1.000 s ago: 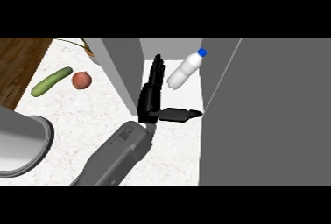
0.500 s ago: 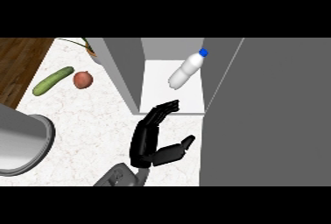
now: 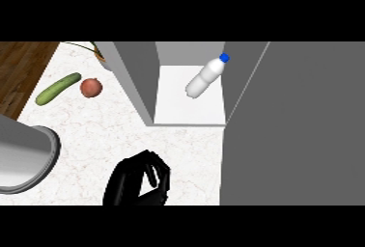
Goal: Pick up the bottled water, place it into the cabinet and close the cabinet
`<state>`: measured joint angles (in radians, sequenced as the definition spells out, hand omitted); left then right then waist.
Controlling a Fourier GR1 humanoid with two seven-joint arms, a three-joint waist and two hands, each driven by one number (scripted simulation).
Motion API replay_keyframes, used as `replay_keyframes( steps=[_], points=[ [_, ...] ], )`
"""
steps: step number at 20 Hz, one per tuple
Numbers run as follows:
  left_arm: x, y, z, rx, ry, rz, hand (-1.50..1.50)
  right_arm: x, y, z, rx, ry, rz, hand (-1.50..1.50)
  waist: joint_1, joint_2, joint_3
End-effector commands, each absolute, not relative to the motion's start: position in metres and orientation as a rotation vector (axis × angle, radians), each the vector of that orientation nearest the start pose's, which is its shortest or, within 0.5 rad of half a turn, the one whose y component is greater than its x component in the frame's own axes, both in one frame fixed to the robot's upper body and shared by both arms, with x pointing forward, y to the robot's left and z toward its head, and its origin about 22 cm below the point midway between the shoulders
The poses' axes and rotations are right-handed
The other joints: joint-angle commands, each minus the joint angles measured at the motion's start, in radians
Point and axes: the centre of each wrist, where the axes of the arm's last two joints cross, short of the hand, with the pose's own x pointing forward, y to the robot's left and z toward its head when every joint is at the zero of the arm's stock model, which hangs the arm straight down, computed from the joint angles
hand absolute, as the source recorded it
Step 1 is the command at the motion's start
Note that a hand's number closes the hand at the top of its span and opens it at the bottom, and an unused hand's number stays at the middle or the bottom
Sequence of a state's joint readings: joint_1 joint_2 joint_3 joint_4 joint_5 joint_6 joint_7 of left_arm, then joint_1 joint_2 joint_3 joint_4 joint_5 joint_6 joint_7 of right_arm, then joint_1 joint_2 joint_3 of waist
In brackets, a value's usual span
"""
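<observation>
The bottled water, white with a blue cap, lies tilted on the white shelf inside the cabinet, cap toward the far right. Nothing touches it. The cabinet's grey door stands open along the right side. My left hand shows at the lower edge on the counter, well in front of the cabinet and left of the door. Its fingers are curled toward the thumb and hold nothing. The right hand shows nowhere.
A green cucumber and a reddish round vegetable lie on the white counter at the left. A large grey pot stands at the left edge. Dark wood borders the far left.
My left hand has drawn back from the cabinet opening to the lower edge, its straight fingers now curled. The bottle stays on the shelf.
</observation>
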<state>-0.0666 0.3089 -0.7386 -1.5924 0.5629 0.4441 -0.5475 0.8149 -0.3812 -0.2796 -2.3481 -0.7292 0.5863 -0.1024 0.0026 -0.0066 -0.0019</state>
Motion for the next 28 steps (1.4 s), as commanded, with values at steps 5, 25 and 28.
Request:
replay_keyframes(
  steps=[5, 25, 28],
  points=[
    [0.165, 0.202, 0.008, -0.317, -1.821, -0.020, 1.50, 0.052, -0.304, 0.163, 0.480, -1.722, 0.547, 1.50, 0.006, -0.004, -0.001],
    [0.147, 0.306, 0.057, -0.218, -1.879, 0.051, -1.50, 0.062, -0.261, 0.173, 0.712, -1.750, 0.748, 1.50, 0.021, -0.022, -0.011],
    [0.146, 0.313, 0.061, -0.258, -1.875, 0.058, -1.50, 0.070, -0.255, 0.172, 0.743, -1.736, 0.784, 1.50, 0.033, -0.021, -0.015]
  ],
)
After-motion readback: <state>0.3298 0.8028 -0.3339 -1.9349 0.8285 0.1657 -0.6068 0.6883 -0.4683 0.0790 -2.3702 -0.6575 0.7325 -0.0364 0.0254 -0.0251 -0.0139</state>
